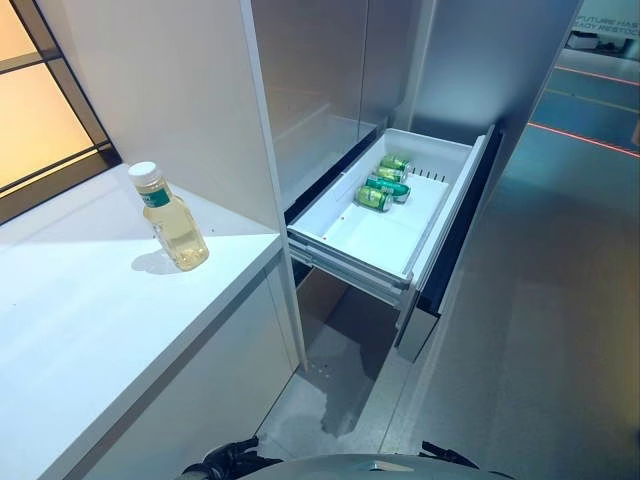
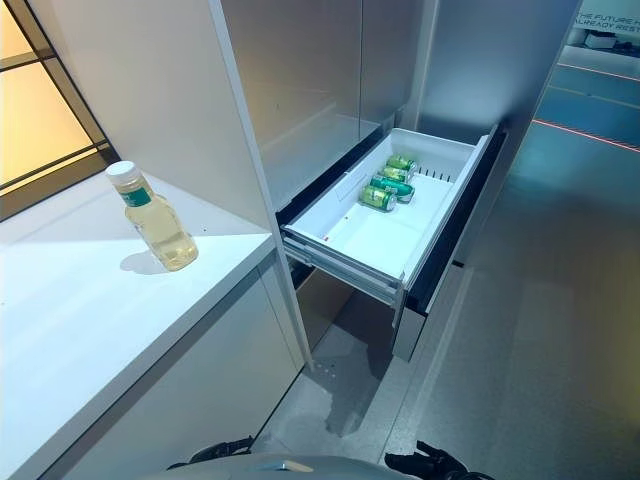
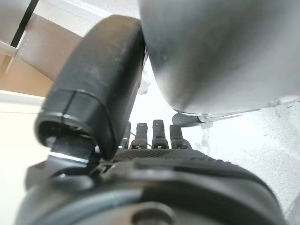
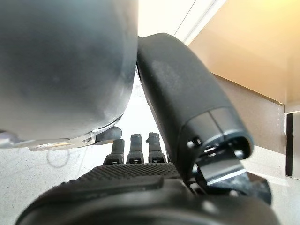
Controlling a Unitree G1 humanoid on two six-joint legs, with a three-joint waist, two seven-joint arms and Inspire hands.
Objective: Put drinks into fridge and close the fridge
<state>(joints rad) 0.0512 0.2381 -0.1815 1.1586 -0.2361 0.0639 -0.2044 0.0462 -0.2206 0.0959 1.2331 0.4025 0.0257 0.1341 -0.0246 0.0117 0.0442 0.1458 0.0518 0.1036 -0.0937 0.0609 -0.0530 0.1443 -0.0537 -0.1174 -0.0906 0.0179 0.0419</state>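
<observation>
A clear bottle (image 1: 172,219) of pale yellow drink with a white cap and a green label stands upright on the white counter (image 1: 90,330) at the left. The fridge's white drawer (image 1: 372,243) is pulled out to the right of the counter. Green cans (image 1: 384,181) lie on their sides at its far end. My left hand (image 3: 154,187) is down at my side, open and empty, fingers straight. My right hand (image 4: 140,187) is down at my other side, also open and empty. Both hands are far from the bottle and the drawer.
The tall white fridge wall (image 1: 190,90) rises behind the counter and the bottle. The drawer's grey front panel (image 1: 455,230) sticks out over the grey floor (image 1: 540,330). A dark-framed window (image 1: 45,120) is at the far left.
</observation>
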